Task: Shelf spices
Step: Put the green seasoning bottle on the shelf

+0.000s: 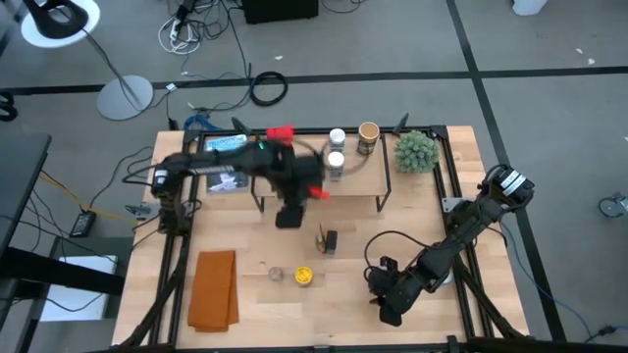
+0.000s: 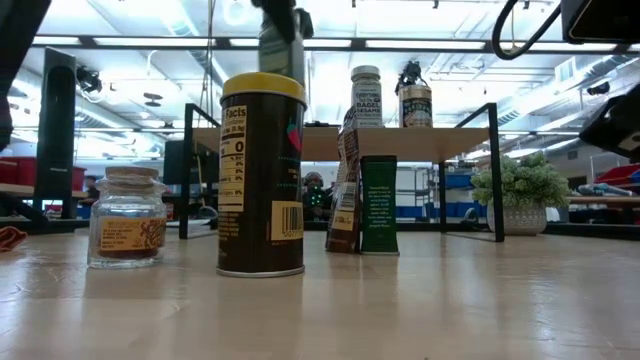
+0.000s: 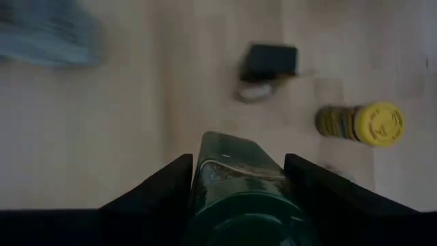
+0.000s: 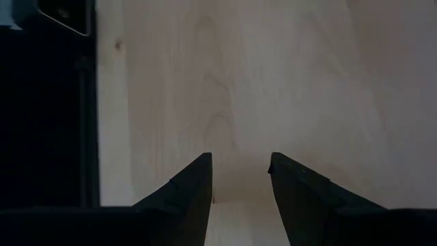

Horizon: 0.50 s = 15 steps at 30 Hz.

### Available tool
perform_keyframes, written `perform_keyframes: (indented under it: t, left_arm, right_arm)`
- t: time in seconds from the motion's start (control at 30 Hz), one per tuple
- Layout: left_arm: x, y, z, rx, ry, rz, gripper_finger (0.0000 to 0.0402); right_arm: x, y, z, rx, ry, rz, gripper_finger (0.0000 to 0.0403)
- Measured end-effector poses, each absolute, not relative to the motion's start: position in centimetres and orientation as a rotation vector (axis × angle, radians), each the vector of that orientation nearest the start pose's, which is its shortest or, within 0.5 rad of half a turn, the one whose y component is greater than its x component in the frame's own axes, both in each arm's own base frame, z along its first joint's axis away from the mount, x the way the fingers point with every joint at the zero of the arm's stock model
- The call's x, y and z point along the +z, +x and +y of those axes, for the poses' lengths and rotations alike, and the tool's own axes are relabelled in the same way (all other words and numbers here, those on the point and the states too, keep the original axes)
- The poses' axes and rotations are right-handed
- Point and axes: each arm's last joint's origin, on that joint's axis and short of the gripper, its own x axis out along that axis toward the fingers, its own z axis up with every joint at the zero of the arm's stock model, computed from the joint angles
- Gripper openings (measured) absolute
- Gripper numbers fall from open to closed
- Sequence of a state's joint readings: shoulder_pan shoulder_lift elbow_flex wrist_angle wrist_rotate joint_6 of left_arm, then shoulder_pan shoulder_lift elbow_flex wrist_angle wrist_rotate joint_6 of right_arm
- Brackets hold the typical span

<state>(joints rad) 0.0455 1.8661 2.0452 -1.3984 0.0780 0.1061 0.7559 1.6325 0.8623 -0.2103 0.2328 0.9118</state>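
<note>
Three jars on shelf: upper centre of the high view, on the light-wood shelf [image 1: 358,182].
Left end effector [image 3: 239,179]: gripping a dark green glass jar [image 3: 239,195], mid-frame above the surface.
Right end effector [image 4: 240,179]: parted, empty, lower right.
Risk: jar may slip or clip the shelf edge.

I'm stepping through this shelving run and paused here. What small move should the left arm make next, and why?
Probably carry on toward the shelf and set the jar down on a bare part of its board. The left gripper is shut on a dark green jar, held above the table, while three jars already stand at the shelf's right end. The right gripper waits open, low over the table.
</note>
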Motion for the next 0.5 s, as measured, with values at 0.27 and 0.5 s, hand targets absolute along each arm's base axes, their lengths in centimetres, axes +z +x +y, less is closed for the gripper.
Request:
perform_keyframes:
  t: [0.27,0.5]
  left_arm:
    - [40.3,34.2,8.9,0.052,-0.010,1.107,0.0229]
    - [39.3,33.8,13.8,0.134,-0.038,1.111,0.0229]
  right_arm:
    - [15.8,22.6,20.3,-0.007,0.327,0.992,0.0149]
    - [15.7,22.5,19.9,-0.060,0.293,0.976,0.0149]
